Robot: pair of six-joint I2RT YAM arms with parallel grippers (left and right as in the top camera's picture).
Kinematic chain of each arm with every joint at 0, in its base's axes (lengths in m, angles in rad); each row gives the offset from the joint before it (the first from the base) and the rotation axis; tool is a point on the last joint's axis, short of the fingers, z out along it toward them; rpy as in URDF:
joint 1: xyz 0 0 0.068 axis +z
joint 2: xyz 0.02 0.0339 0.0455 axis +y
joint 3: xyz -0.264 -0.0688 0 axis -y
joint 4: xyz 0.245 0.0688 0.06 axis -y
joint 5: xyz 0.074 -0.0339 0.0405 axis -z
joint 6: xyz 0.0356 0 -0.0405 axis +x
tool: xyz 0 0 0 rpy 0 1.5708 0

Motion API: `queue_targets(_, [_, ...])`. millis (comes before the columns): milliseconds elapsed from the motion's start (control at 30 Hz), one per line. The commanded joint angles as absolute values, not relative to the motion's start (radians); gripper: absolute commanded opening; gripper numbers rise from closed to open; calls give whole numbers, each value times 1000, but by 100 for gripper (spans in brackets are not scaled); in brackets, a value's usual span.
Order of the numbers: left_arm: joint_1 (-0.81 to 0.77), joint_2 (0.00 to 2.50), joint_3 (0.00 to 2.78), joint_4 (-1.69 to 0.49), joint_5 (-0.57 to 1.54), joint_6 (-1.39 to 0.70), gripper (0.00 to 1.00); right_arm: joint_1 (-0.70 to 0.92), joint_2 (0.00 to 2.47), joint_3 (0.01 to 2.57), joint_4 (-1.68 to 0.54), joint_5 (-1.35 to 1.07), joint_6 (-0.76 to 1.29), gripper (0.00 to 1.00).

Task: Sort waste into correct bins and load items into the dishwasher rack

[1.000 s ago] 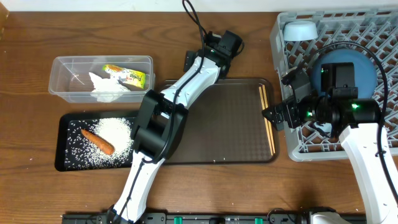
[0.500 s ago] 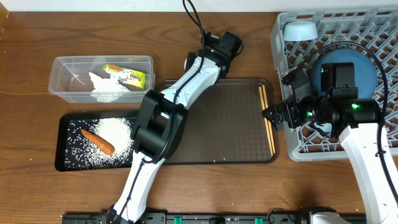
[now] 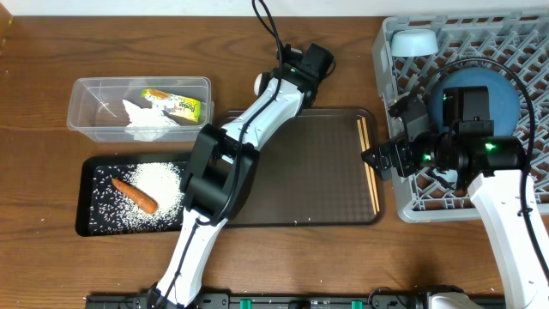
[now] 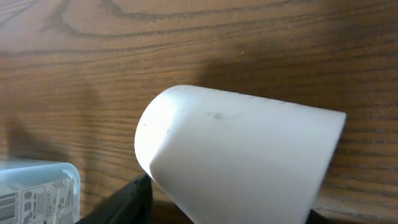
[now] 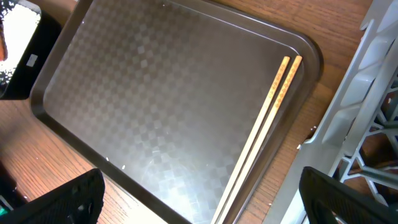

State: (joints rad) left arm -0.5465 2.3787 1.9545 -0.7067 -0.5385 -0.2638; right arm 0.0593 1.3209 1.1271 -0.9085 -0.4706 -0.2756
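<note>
With left fingers (image 4: 124,206), closes on white cup (image 4: 239,155) tipped sideways over bench (image 4: 186,37); with right fingers (image 5: 71,200) spread wide, hovers above chopsticks (image 5: 264,130) on brown tray (image 5: 155,93).

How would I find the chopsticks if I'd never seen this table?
Look for the big brown tray in the middle of the table. Along its right edge, beside the grey rack, lie the chopsticks: two pale wooden sticks side by side. Nothing else nearby is so long and thin.

No word or number can be read. At 8 o'clock in the left wrist view, the white barcode sticker (image 4: 38,199) on the clear rectangular plastic tub (image 4: 31,169) has print that is too small.
</note>
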Motion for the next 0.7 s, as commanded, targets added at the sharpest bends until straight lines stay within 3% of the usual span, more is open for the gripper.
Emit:
queue_targets(0, [-548,2383,1947,-710,-561,-267,52,57,1307,1144,-909,-474,-273,99])
queue_targets(667, [-548,2383,1947,-710,-561,-267,33,56,1307,1144,-909,-474,-273,99])
